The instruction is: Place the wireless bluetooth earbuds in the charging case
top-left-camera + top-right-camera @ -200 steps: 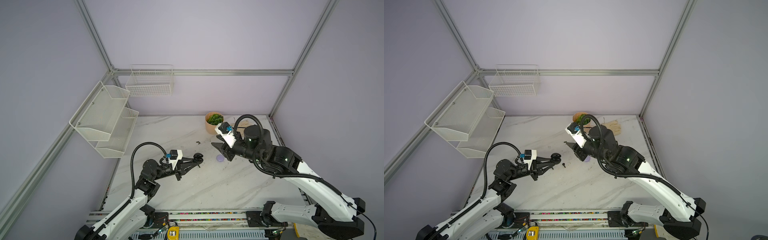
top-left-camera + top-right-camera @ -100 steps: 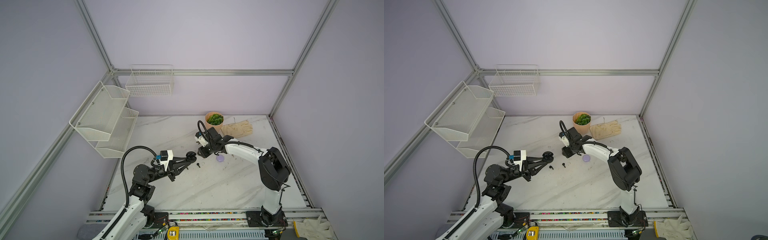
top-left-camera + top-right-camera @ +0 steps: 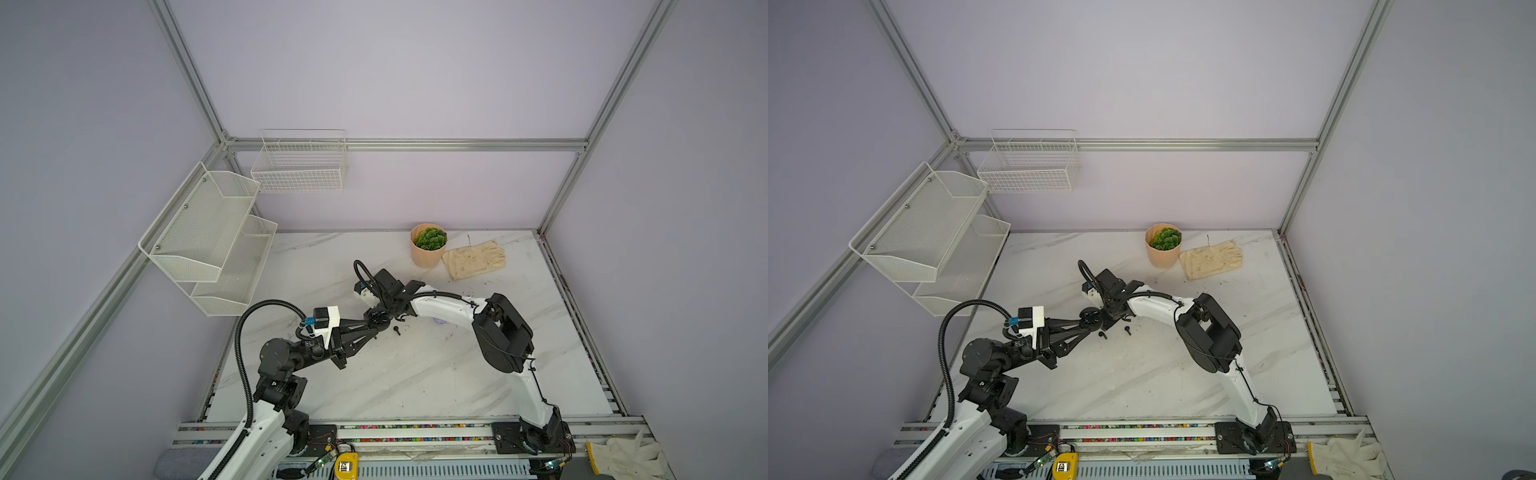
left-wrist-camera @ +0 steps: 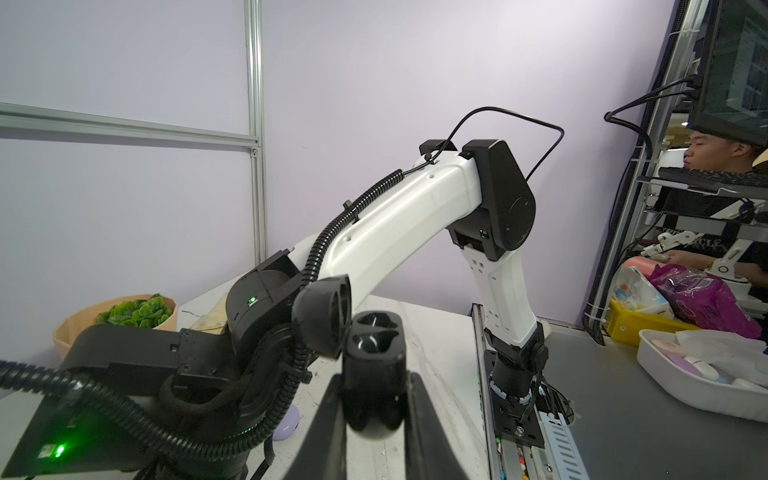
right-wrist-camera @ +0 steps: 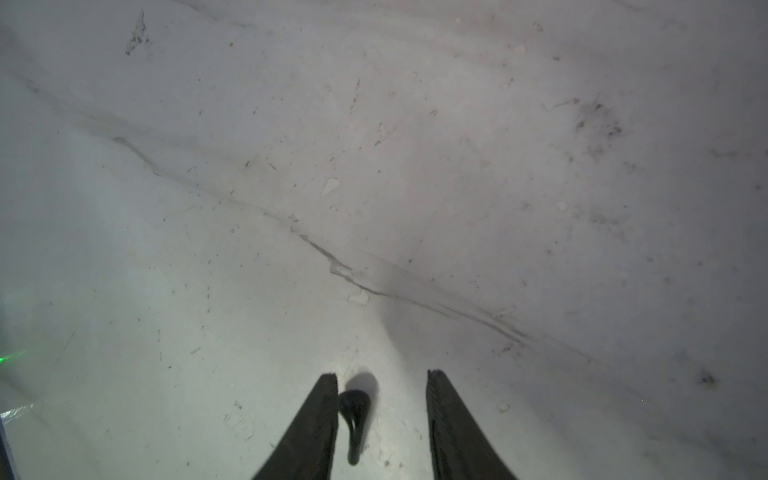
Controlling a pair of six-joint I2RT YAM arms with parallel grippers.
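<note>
Black earbud (image 5: 353,415) lies on the marbled counter (image 3: 374,395) between the fingers of the right hand (image 5: 382,374). That hand stands partly open, points down at the surface and grips nothing. The bud sits just beside one finger (image 5: 320,415) and well clear of the other; whether it touches cannot be told. The left hand (image 4: 374,376) is clamped tight on the black charging case (image 4: 374,345), held off the counter with its lid (image 4: 322,316) swung open and both wells showing, close by the right arm's wrist. In both top views the case (image 3: 378,319) (image 3: 1091,316) hangs near the counter's middle, where the two hands meet. In a top view a black earbud (image 3: 1127,330) and a second black earbud (image 3: 1102,334) lie on the counter just at 6 o'clock of the case; which of them the right hand brackets those views do not settle. A pale lilac case (image 3: 439,321) peeks from under the right forearm at 3 o'clock. A potted plant (image 3: 428,247) stands at 12 o'clock near the back wall, with a work glove (image 3: 473,259) at 1 o'clock beside it. Bare counter runs wide toward 5, 6 and 7 o'clock as far as the front rail (image 3: 415,430), and toward 10 o'clock up to the wall racks (image 3: 216,241).
</note>
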